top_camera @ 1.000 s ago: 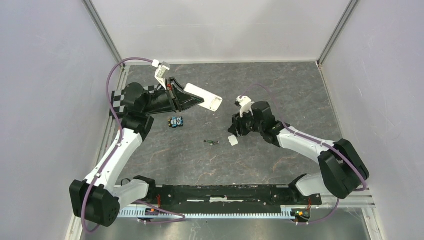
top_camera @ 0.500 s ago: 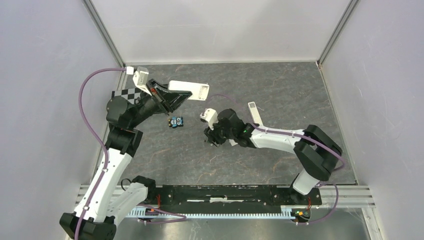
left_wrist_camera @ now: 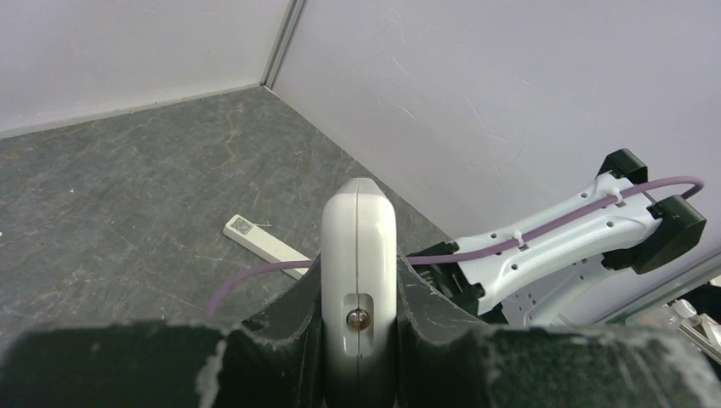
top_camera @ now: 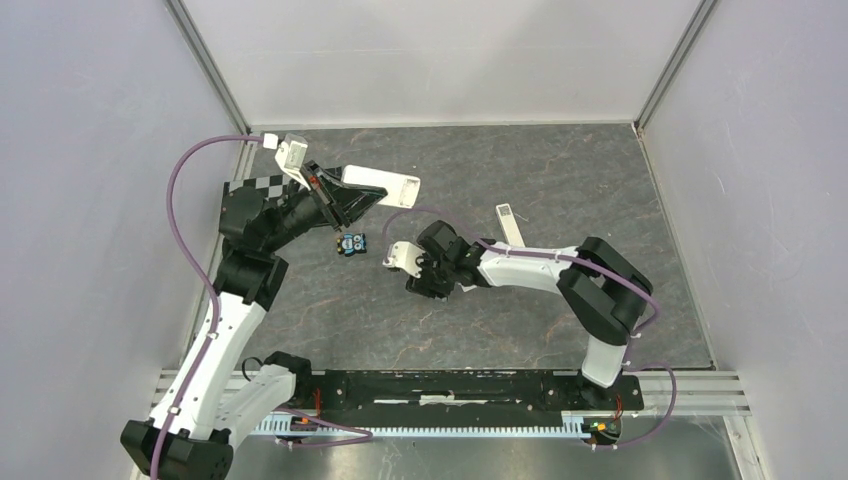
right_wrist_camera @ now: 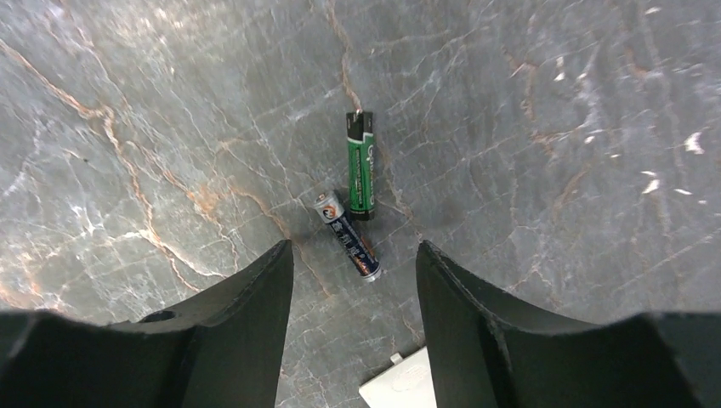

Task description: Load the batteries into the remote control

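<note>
Left claw (top_camera: 362,198) is clenched on the remote (top_camera: 390,184), lifted over the far left of the table. The right claw (right_wrist_camera: 353,293) is released, its jaws apart with nothing between them, pointing down at the table left of its middle.

Pale walls (top_camera: 90,200) close the room on three sides, with metal posts (top_camera: 212,68) in the far corners. The table (top_camera: 560,170) is dark grey stone with pale and rusty veins.

Only the right wrist view shows the batteries. A green battery (right_wrist_camera: 360,166) and a dark battery (right_wrist_camera: 349,236) lie flat just beside each other, ahead of the fingers (right_wrist_camera: 242,323). From above they are hidden under the right claw. A white piece (right_wrist_camera: 406,384) shows at the near edge of that wrist view.

The left wrist view gives the remote edge on, a small screw (left_wrist_camera: 358,319) in its end. Beyond it a white strip (left_wrist_camera: 263,242) lies flat, with the right arm (left_wrist_camera: 561,246) at the right.

Only the top view shows a small blue item (top_camera: 351,244) near the left claw and a checkered board (top_camera: 255,187) at the far left.
</note>
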{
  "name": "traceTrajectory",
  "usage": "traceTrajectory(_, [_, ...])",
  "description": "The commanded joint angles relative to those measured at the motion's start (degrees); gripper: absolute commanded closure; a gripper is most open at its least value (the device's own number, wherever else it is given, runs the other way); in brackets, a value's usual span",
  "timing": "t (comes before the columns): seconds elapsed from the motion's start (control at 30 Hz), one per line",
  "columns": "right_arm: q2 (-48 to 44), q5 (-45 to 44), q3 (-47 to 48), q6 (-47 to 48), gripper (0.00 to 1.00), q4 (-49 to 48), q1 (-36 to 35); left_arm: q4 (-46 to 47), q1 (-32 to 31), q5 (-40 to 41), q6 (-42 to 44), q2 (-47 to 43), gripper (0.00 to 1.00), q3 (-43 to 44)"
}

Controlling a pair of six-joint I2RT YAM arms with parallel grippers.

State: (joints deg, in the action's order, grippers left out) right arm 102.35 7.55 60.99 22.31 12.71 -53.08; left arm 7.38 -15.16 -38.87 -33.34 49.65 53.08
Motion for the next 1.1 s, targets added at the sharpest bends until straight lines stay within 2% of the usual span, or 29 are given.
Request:
traceTrajectory(0.0, [2.65,3.65,4.11,3.46,0.4,5.75,0.59,1.68,0.3,-1.96,1.91,0.25,0.98,1.27])
traceTrajectory(0.2, [5.09,4.35,5.92,1.86,0.44,8.65,0.66,1.68,0.3,-2.56,2.1,0.49,0.98,1.59])
traceTrajectory(0.37, [5.85,5.63,6.82,1.51,0.64,11.65,0.68,1.68,0.3,-2.43,2.05,0.67,0.98,1.51])
traceTrajectory(0.57, [3.8,4.34,4.38,1.75,0.75,11.63,0.47,1.59,0.31,-1.87,2.21,0.39,0.98,1.15])
traceTrajectory(0.63, [3.14,4.89,3.35,1.93,0.75,10.61,0.31,1.46,0.3,-1.5,2.33,0.31,0.98,1.09])
traceTrajectory(0.73, [3.34,5.37,3.15,1.69,0.65,9.28,-0.46,1.33,0.3,-0.63,2.66,0.23,0.98,1.15])
traceTrajectory(0.87, [4.77,5.05,4.0,1.14,0.62,8.2,-1.53,1.24,0.33,-0.06,2.89,0.36,0.98,1.52])
traceTrajectory(0.93, [5.37,4.37,3.96,0.73,0.63,7.72,-1.99,1.08,0.39,0.0,2.96,0.44,0.98,1.63])
traceTrajectory(1.07, [5.68,1.28,3.43,0.11,0.75,7.05,-2.85,0.5,0.37,0.35,3.28,0.26,0.98,1.68])
